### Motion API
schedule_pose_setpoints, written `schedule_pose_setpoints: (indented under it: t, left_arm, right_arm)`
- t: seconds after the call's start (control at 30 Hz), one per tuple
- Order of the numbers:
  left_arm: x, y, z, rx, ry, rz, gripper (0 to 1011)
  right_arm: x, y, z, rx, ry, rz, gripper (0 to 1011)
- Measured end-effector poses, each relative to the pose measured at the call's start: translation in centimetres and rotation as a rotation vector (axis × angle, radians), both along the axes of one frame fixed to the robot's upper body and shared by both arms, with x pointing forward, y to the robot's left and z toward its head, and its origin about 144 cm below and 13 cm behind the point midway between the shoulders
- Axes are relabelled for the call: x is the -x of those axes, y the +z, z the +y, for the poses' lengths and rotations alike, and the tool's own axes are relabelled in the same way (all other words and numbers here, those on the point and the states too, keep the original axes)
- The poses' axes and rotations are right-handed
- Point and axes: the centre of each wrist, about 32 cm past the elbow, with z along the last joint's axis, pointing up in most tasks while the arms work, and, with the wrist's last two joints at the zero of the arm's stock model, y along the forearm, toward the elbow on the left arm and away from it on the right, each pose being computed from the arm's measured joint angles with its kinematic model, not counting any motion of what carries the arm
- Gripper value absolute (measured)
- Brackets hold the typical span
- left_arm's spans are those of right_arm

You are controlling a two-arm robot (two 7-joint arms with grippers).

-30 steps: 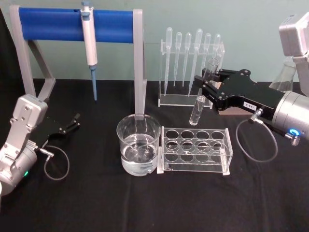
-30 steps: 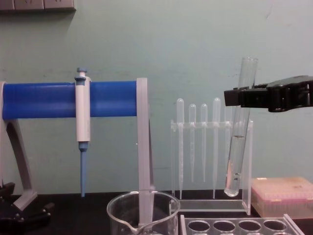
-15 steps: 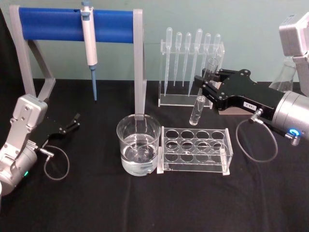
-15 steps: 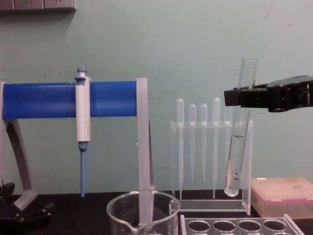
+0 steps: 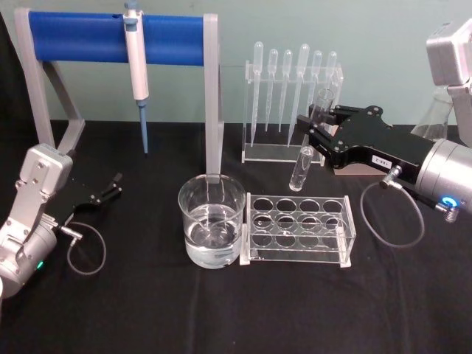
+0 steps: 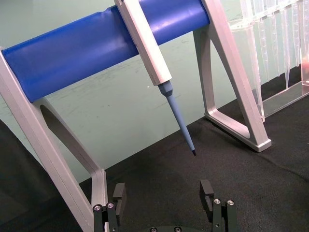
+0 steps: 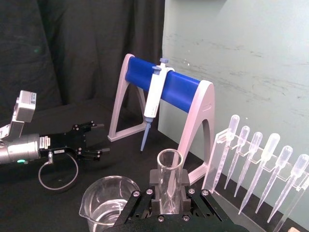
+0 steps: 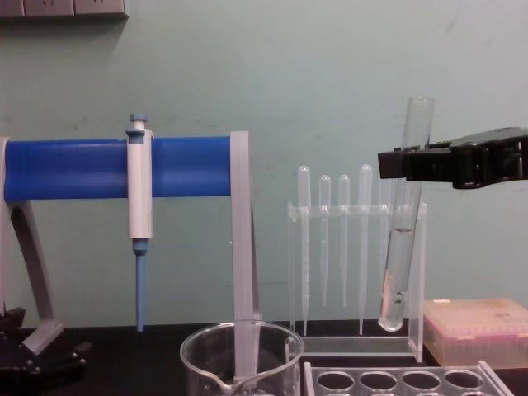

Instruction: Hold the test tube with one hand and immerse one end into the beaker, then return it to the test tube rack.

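- R gripper (image 5: 313,127) is clamped on the test tube (image 5: 302,167), pinching it in the upper part. Tube is nearly upright w/ a slight tilt, rim up, round end down.
- Tube hangs in the air, touching nothing else. It's above the far side of the test tube rack (image 5: 299,225), toward the surface's (image 5: 221,310) right half. Chest view puts the round end well above the rack holes.
- Beaker (image 5: 212,221) sits approx mid-surface, some water in the bottom, right up against the rack's left end.
- L gripper (image 5: 110,188) is parked near the left edge, fingers apart, nothing in it.
- Step, my read: transit. Tube is out of the rack and not in the beaker, so I take the dip as not yet done.
- Next move needs: shift the tube toward the left edge until it's over the beaker mouth, then lower it straight until the round end is under water.
- Watch the beaker rim and the grey stand post (image 5: 213,96) just behind it.
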Motion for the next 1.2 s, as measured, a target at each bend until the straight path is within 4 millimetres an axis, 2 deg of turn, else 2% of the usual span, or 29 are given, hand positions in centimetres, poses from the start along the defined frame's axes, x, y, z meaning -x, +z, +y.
schedule_pose_setpoints:
  t: [1.2]
  left_arm:
    - [0.0, 0.0, 0.0, 0.0, 0.0, 0.0, 1000]
  right_arm:
    - [0.0, 0.0, 0.0, 0.0, 0.0, 0.0, 225]
